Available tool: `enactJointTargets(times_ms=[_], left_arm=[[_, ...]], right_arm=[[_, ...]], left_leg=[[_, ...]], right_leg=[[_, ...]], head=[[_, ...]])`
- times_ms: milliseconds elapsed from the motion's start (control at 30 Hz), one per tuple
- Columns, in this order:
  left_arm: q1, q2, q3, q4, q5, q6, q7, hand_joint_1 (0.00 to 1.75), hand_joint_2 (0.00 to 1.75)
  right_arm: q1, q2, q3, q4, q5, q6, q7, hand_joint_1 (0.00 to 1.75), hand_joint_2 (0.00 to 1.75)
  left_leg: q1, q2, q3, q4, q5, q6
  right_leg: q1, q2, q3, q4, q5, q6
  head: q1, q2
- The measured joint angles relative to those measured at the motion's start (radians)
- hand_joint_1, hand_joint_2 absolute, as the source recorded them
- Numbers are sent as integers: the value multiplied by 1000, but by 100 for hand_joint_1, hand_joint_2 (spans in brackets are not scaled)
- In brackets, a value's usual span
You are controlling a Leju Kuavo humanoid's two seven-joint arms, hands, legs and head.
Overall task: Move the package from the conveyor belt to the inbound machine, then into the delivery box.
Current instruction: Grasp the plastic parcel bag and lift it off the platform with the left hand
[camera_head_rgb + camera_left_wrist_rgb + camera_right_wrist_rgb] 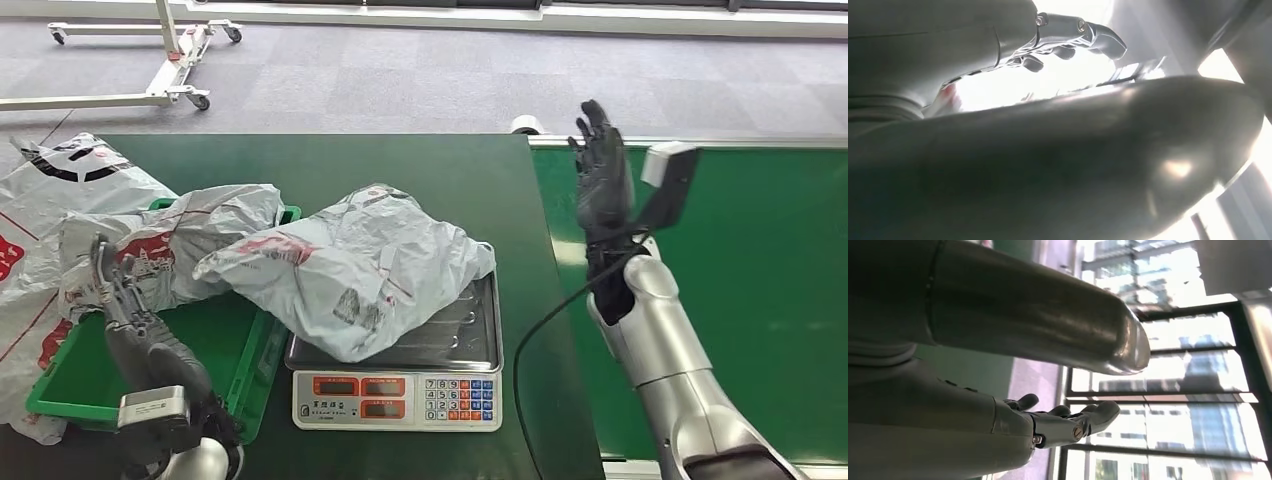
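1. Dark green table (400, 170): digital scale (398, 385) at near edge, green tray (75, 375) just left of it.
2. Grey package (350, 265) lies on scale pan.
3. Conveyor belt (760, 280) adjoins table's right side.

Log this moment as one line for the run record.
package: resting on scale | left hand: open, over green bin | right hand: open, raised above conveyor belt
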Motion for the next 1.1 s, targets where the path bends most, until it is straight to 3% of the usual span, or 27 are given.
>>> enactJointTargets(times_ms=[133, 200, 333, 500, 667, 767, 867, 967, 1100], left_arm=[[-30, 4, 1, -24, -182, 45, 0, 0, 0], [-54, -5, 1, -21, -276, 46, 0, 0, 0], [-88, -25, 1, -12, -338, 46, 0, 0, 0], [-108, -39, 1, 0, -364, 46, 2, 0, 0], [-163, -59, 0, 73, -552, 45, 6, 0, 0], [-269, -63, -20, 234, -727, 0, 76, 0, 0], [-419, -58, -71, 517, -854, -69, 171, 0, 0], [-553, -56, -122, 800, -907, -112, 202, 0, 0], [-640, -53, -157, 1030, -917, -128, 207, 0, 0]], right_arm=[[256, -44, -286, -280, -49, 67, -5, 0, 0], [357, -37, -359, -366, -14, 84, -11, 0, 0], [494, -18, -423, -471, 21, 86, -22, 0, 0], [557, -8, -459, -533, 40, 79, -23, 0, 0], [602, 36, -434, -533, 109, 35, -41, 0, 0], [603, 70, -382, -495, 124, 30, -51, 0, 0], [588, 99, -327, -454, 134, 40, -55, 0, 0], [577, 119, -299, -429, 142, 42, -53, 0, 0], [575, 132, -285, -406, 143, 42, -50, 0, 0]], left_leg=[[0, -10, -1, -1, -3, 2], [0, -6, -1, -1, -4, 1], [0, -2, -1, -1, -4, 1], [0, 1, -1, -1, -4, 1], [0, 1, 0, -1, -4, 1], [0, 2, -1, -1, -2, 2], [0, 2, -1, -1, 2, 1], [0, 4, -2, -1, 4, 1], [0, 8, -4, -1, 4, 1]], right_leg=[[0, -10, 5, -1, -5, 2], [0, -8, 4, 0, -5, 2], [-1, -4, 1, 1, -5, 2], [-1, 0, 0, 1, -5, 1], [-1, 0, 1, 1, -4, 1], [-1, 0, 0, 1, -3, 1], [-1, 1, -1, 2, 0, 0], [-1, 3, -2, 3, 3, -1], [-1, 7, -5, 3, 5, -1]], head=[[1, 0], [0, 0], [0, 0], [0, 0], [0, 0], [1, 0], [0, 0], [0, 0], [0, 0]])
